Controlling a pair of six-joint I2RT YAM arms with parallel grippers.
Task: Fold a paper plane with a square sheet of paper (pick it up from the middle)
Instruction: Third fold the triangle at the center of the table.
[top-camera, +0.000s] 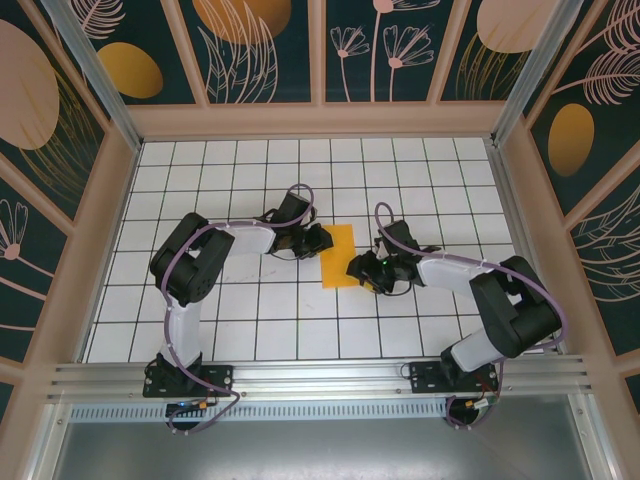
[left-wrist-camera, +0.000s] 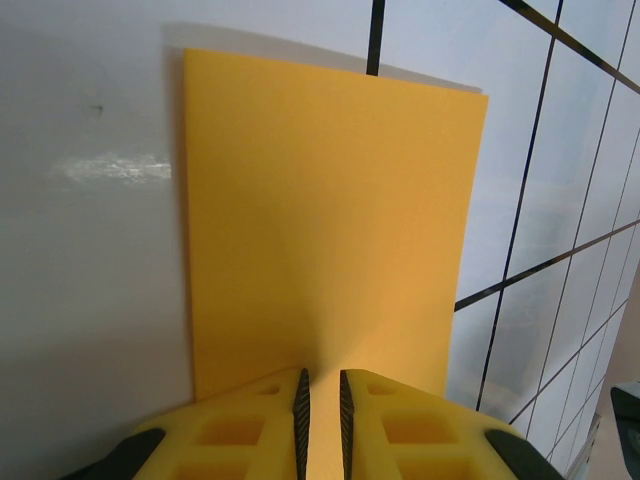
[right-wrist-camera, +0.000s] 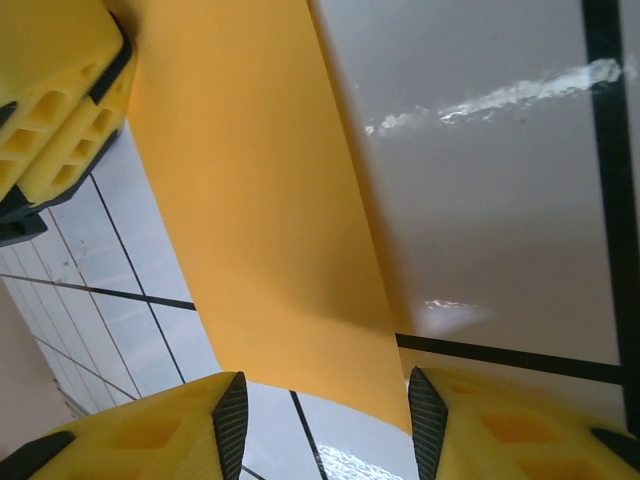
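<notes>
**Left gripper is at the sheet's edge, right gripper straddles the opposite side**

In the left wrist view the left gripper (left-wrist-camera: 321, 405) is clenched almost fully, its two dark pads (left-wrist-camera: 301, 410) a sliver apart with the sheet of paper (left-wrist-camera: 320, 220) showing between them. From there the sheet runs away flat and uncreased, with a thin shadow along its far and left edges. Bare white table lies to its left and black grid lines to its right.

The right gripper (right-wrist-camera: 325, 425) is released. Its pads (right-wrist-camera: 232, 425) stand wide apart, and the sheet's (right-wrist-camera: 260, 220) edge sits in the gap between them, bowed and raised over a grid line. Whether either pad touches the paper cannot be told. A yellow finger (right-wrist-camera: 55, 110) of the left gripper shows at the sheet's far end.

From above, the left gripper (top-camera: 318, 240) meets the sheet's (top-camera: 338, 255) left edge near its far corner. The right gripper (top-camera: 360, 268) meets the right edge nearer the bases. The sheet shows as a rectangle longer than it is wide, near the middle of the table (top-camera: 250, 330).

Open grid squares lie beyond the sheet towards the far wall and nearer towards the aluminium rail (top-camera: 320, 375). The arms take the room to the left and right of it. The wooden frame and floral panels (top-camera: 260, 50) stand well apart from both grippers.
</notes>
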